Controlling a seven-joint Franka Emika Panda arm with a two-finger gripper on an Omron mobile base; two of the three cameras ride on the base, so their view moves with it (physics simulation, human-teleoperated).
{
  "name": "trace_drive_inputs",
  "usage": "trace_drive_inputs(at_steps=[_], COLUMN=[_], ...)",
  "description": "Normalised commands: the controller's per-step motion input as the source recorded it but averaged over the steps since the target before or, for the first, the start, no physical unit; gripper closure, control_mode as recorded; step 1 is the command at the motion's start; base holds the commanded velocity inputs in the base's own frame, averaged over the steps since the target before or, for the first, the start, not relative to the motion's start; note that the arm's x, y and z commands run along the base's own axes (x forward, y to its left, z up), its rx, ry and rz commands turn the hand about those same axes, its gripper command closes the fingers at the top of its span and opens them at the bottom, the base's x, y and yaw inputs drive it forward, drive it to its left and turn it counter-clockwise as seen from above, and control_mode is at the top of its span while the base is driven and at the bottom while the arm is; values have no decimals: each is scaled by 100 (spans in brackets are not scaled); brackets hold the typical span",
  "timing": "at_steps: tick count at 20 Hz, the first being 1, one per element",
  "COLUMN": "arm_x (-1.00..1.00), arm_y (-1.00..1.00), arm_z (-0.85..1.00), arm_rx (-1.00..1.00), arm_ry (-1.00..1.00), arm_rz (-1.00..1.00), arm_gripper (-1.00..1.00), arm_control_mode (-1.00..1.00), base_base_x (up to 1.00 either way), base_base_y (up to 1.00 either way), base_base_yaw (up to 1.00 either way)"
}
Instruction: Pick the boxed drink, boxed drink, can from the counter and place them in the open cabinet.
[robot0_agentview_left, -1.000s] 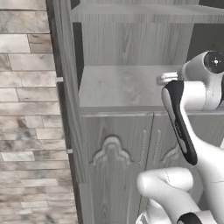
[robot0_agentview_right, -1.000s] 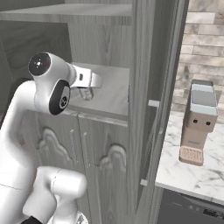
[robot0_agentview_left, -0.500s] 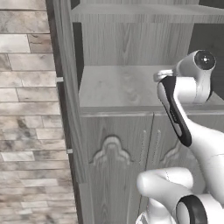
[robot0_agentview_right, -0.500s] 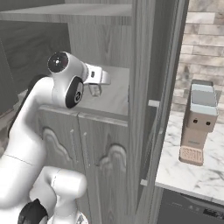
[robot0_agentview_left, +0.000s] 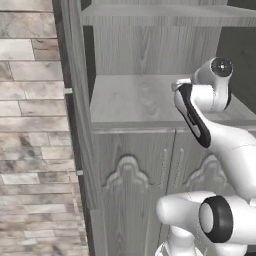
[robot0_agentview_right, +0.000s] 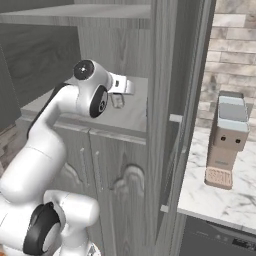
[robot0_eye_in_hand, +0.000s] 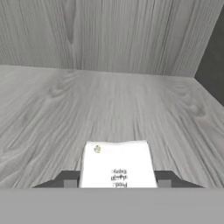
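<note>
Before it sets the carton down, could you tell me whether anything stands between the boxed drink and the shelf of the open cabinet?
Nothing visible does. The boxed drink sits between the gripper's fingers, and the hand view shows bare grey shelf board of the open cabinet ahead of it, back to the rear wall.

Both base views look forward and down from behind the arm, one from its left and one from its right, sharing the open cabinet (robot0_agentview_left: 135, 100) and its shelf niche. The hand view sits close (low over the shelf), facing the niche's back wall.
</note>
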Motion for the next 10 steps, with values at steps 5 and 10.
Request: trace_drive_inputs(at_steps=[5,10], arm_x=[34,26], arm_y=[-17,-9], arm_z=[-19,-32], arm_rx=[0,0], arm_ry=[5,3], arm_rz=[0,0], arm_gripper=[100,100], arm_control_mode=[-100,-100], base_base_x=[0,0], base_base_y=[0,0], base_base_yaw=[0,0])
